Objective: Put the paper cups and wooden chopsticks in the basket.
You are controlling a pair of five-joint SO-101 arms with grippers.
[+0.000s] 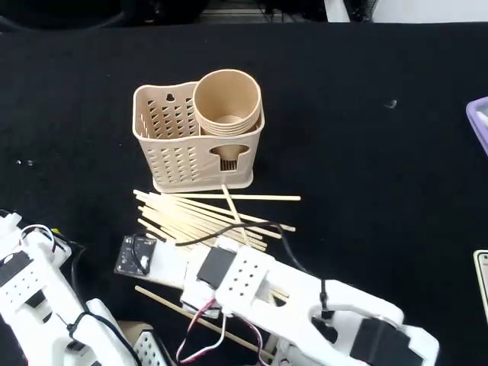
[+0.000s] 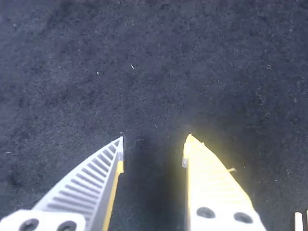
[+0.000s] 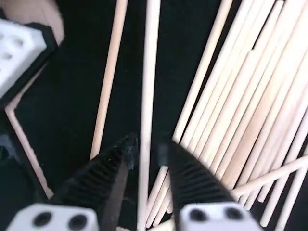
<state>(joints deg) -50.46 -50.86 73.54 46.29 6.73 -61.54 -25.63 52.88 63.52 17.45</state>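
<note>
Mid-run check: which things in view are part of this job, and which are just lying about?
Job:
- basket
- paper cups, stacked in the basket
- chopsticks, loose in front of it

Lying about:
- purple thing at the far right edge

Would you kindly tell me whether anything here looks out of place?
The wooden chopsticks lie strewn on the table before the basket, one crossing the others; the paper cups sit neatly stacked inside it.

White plastic right arm, black motors, ribbed pincer (red-white wires trailing).
</note>
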